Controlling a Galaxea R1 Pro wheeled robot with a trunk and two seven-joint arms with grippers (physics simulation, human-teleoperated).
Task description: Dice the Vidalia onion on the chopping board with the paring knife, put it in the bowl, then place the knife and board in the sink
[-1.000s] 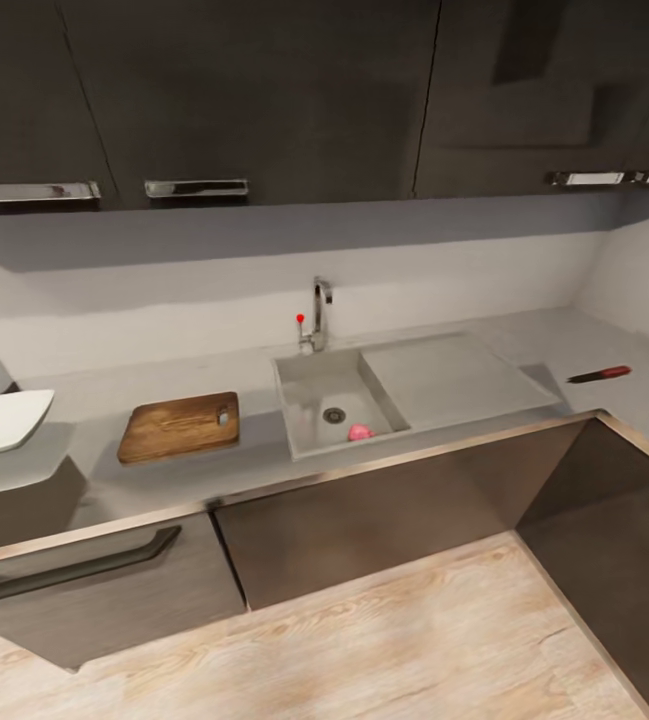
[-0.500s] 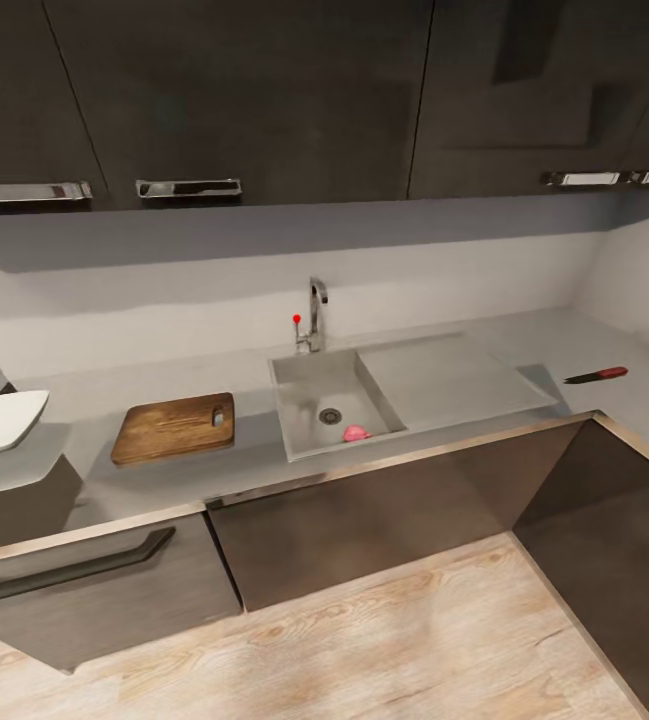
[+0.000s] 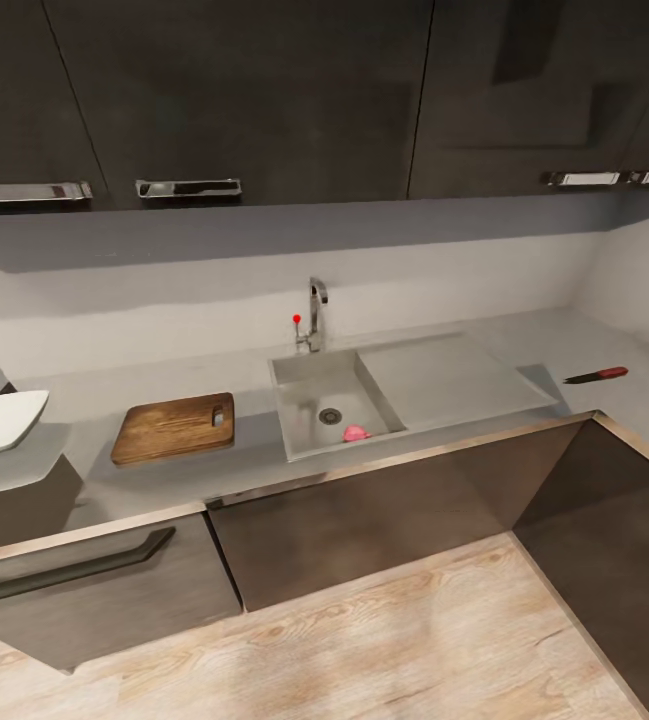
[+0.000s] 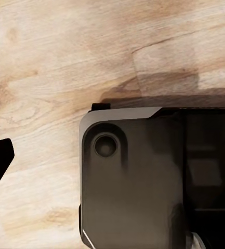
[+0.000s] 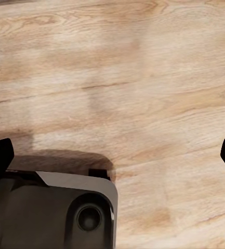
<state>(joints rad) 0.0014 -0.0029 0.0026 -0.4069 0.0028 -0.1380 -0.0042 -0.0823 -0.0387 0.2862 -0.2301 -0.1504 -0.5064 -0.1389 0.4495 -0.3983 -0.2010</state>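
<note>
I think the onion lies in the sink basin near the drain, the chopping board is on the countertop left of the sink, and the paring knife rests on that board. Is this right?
Not quite. The head view shows the paring knife on the countertop far right of the sink, not on the chopping board, which is bare. The rest is right: the Vidalia onion lies in the basin near the drain, and the board sits left of the sink.
</note>
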